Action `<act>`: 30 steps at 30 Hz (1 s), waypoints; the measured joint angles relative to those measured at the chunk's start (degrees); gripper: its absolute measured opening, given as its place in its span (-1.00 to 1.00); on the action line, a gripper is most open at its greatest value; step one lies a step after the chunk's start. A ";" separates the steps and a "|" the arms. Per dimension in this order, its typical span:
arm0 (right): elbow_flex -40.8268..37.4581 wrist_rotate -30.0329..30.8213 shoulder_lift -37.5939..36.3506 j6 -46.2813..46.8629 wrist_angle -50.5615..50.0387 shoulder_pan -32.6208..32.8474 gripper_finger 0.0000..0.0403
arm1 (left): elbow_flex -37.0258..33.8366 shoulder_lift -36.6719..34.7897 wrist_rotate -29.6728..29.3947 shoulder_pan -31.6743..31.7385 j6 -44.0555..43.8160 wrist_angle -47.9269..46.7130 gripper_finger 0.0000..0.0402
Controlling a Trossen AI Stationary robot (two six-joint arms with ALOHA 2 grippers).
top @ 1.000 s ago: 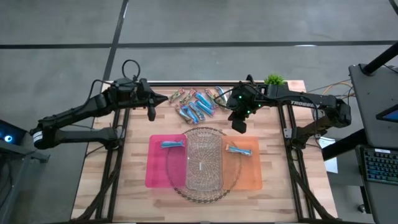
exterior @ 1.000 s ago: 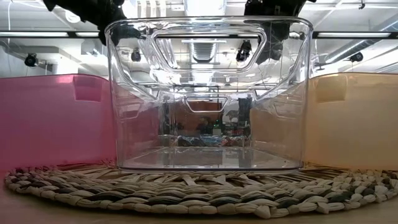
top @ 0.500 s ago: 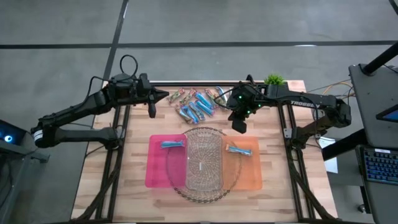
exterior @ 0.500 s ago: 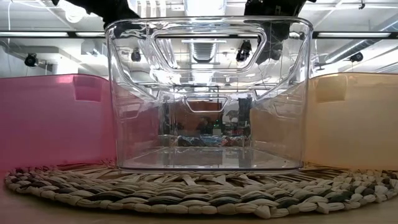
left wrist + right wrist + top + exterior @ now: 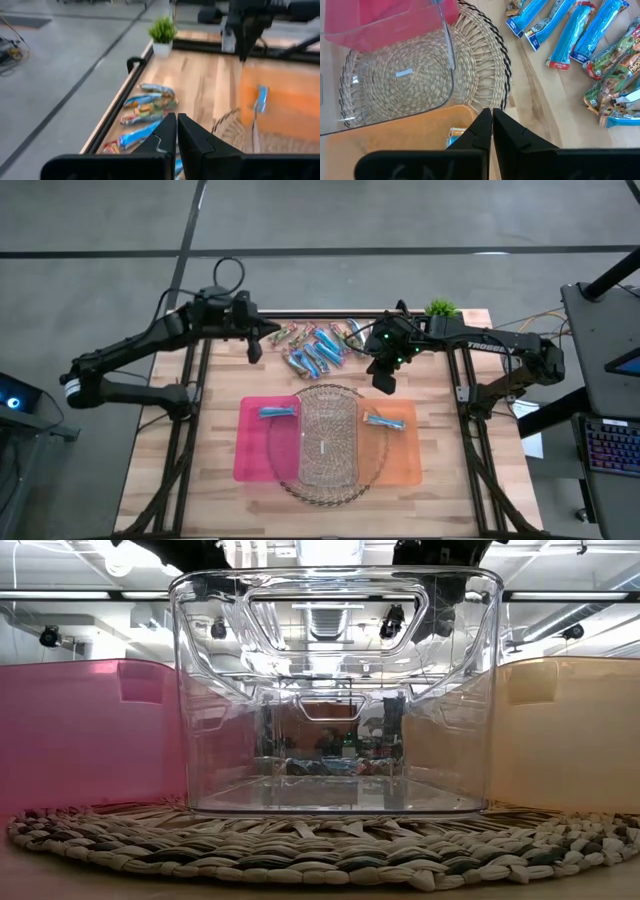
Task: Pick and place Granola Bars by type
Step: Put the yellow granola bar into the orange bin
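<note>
The Granola Bars [image 5: 315, 345] lie in a loose pile on the wooden table near its far edge, blue and brown wrappers mixed; the pile also shows in both wrist views [image 5: 147, 107] [image 5: 580, 35]. One blue bar [image 5: 278, 412] lies in the pink bin [image 5: 250, 455]. Another blue bar [image 5: 383, 422] lies in the orange bin [image 5: 400, 460]. My left gripper [image 5: 270, 337] hovers shut just left of the pile, holding nothing. My right gripper [image 5: 383, 380] hangs shut between the pile and the orange bin, also holding nothing.
A clear bin [image 5: 328, 438] stands on a round woven mat [image 5: 285, 480] between the pink and orange bins; it fills the low view [image 5: 335, 690]. A small green potted plant [image 5: 441, 308] stands at the far right corner. Bare wood lies left of the pink bin.
My left gripper has risen and gone toward the table's right edge, nearer the pile of bars, rolling a little about its own axis; it stays shut. The bars lie as before.
</note>
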 joint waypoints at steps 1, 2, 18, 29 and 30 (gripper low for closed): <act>0.00 0.00 0.00 0.26 0.02 0.00 -0.96 | 1.37 1.11 0.41 0.44 1.06 -1.73 -1.00; 0.00 -0.02 0.00 0.56 0.02 0.00 -0.96 | 2.73 2.18 0.78 0.90 2.38 -3.70 -1.00; 0.00 -0.16 0.00 0.67 -0.03 -0.02 -0.96 | 18.89 22.02 1.95 3.75 23.77 -25.79 -1.00; 0.00 -0.16 0.00 0.97 -0.07 -0.02 -0.96 | 19.20 29.60 1.96 3.62 31.15 -27.75 -1.00; 0.00 -0.16 0.00 1.09 -0.09 -0.02 -0.96 | 19.20 30.34 1.96 3.63 31.13 -27.71 -1.00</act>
